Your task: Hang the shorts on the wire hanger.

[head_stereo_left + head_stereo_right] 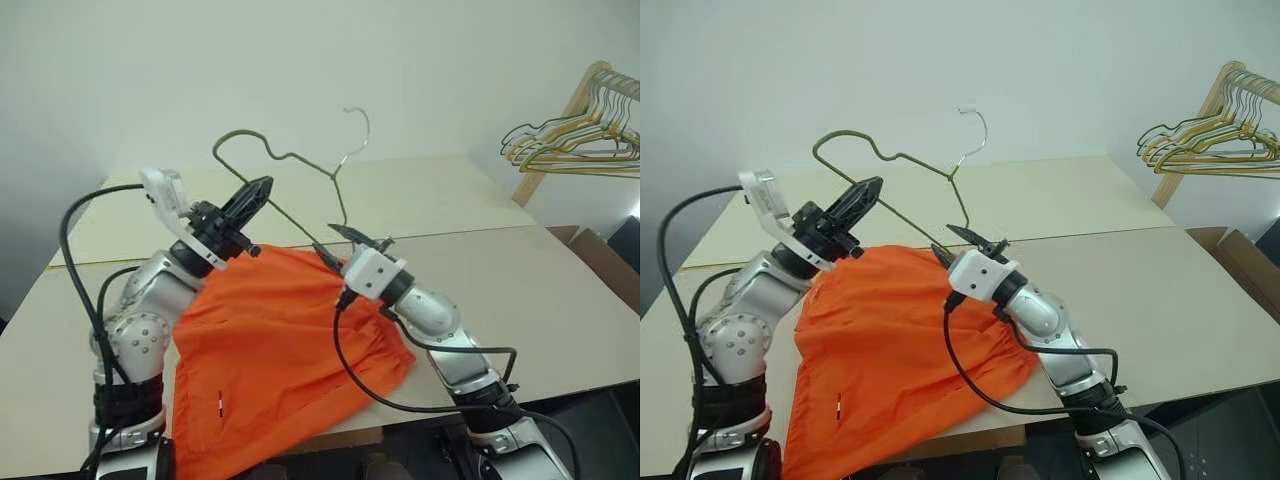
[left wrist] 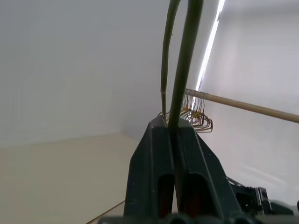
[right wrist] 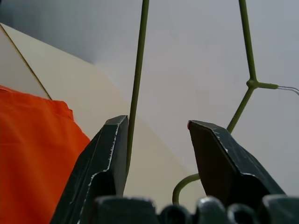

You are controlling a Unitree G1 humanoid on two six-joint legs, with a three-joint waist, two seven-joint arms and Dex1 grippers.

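My left pincer (image 1: 865, 195) is clamped on the wire hanger (image 1: 902, 158), held aloft. My right pincer (image 3: 156, 128) stands parted, wire running between its fingers. The shorts (image 1: 895, 350) drape at six o'clock over the surface (image 1: 1160, 290) front edge.

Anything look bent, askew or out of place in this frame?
Yes: the wire hanger is tilted above the shorts. The left gripper clamps it.
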